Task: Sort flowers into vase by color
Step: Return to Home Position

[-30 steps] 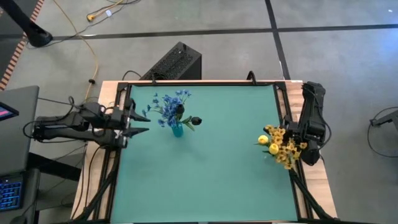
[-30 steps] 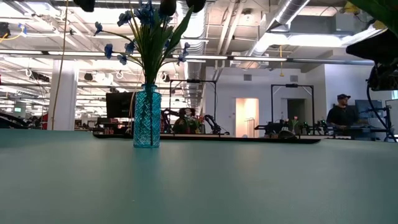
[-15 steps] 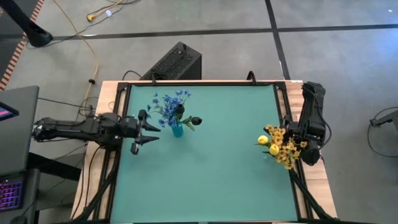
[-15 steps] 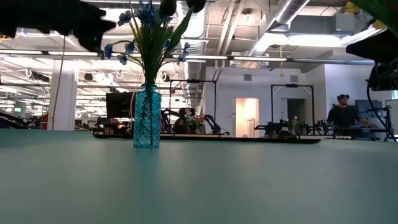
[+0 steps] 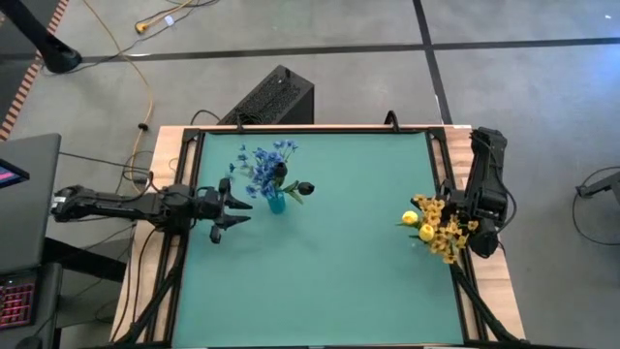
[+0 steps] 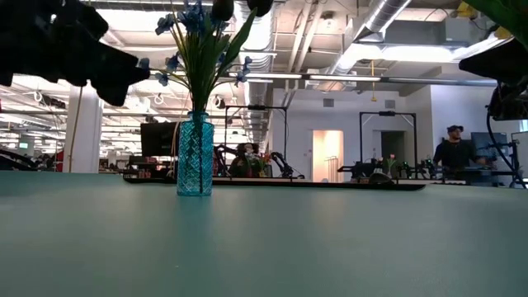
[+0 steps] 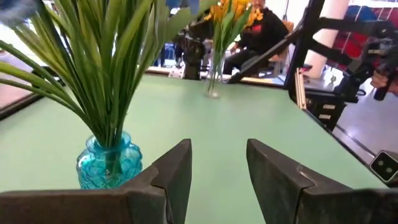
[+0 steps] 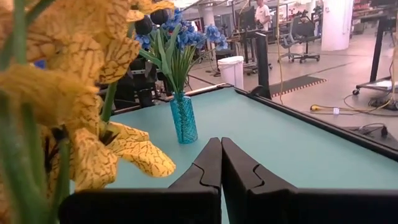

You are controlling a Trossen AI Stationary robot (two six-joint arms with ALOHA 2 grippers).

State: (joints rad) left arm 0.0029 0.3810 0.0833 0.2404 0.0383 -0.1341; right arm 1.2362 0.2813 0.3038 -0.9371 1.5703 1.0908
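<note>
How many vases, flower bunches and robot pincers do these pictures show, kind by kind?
Vases: 2, the turquoise vase and the clear vase
Flower bunches: 2, the blue bunch and the yellow bunch
Pincers: 2, the left pincer, open, and the right pincer, shut
Total: 6

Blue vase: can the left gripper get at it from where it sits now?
Probably yes. The left gripper is open, just short of the blue vase, with only bare green mat between them; the splayed green stems above may brush it.
</note>
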